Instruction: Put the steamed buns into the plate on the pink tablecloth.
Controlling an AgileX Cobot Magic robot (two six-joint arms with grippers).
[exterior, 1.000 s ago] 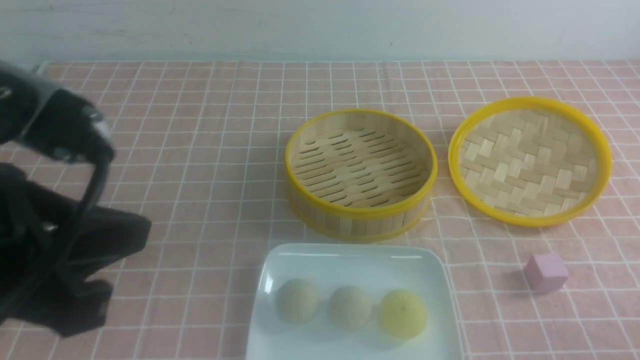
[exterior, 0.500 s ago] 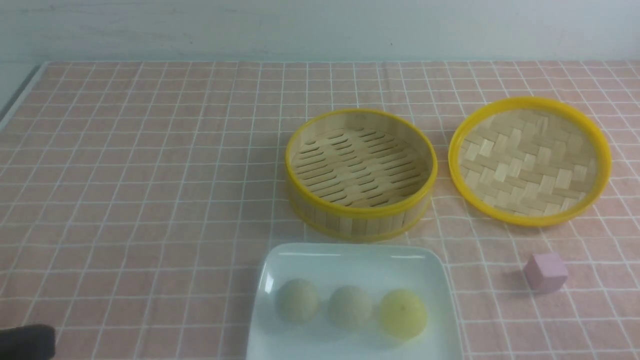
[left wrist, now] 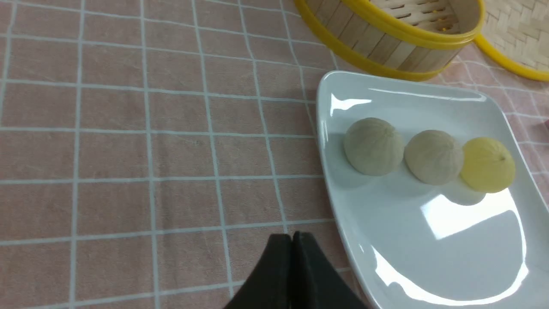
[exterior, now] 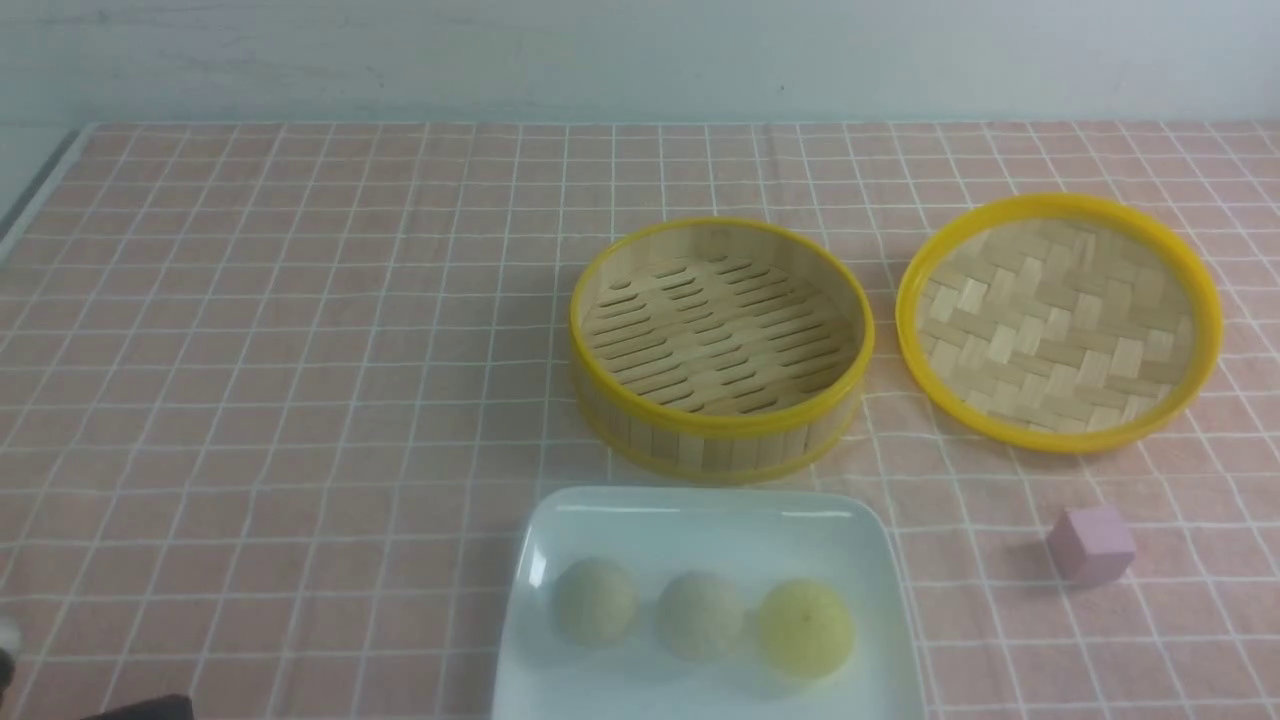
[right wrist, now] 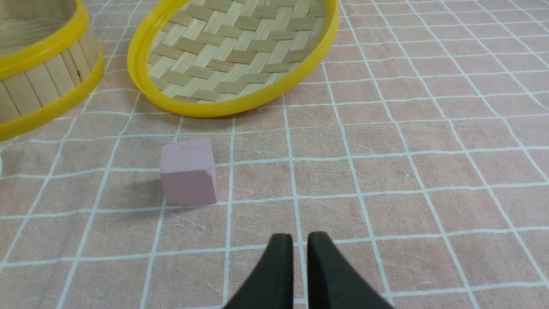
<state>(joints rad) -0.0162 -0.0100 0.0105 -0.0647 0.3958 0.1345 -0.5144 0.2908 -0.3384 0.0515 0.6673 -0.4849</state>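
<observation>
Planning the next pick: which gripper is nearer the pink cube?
Right. The right gripper hovers over the cloth just beside the pink cube; the left gripper sits beyond the plate.

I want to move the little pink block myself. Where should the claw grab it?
Probably from straight above, pinching two opposite flat sides of the pink block. It sits flat on the pink tablecloth with bare cloth all round, apart from the woven lid, so the claw's fingers have room to slide down either side.

Three steamed buns point(exterior: 700, 615) in row on plate point(exterior: 700, 520); steamer basket point(exterior: 720, 345) behind plate, lid point(exterior: 1060, 320) right of basket, cube point(exterior: 1090, 543) right of plate.
</observation>
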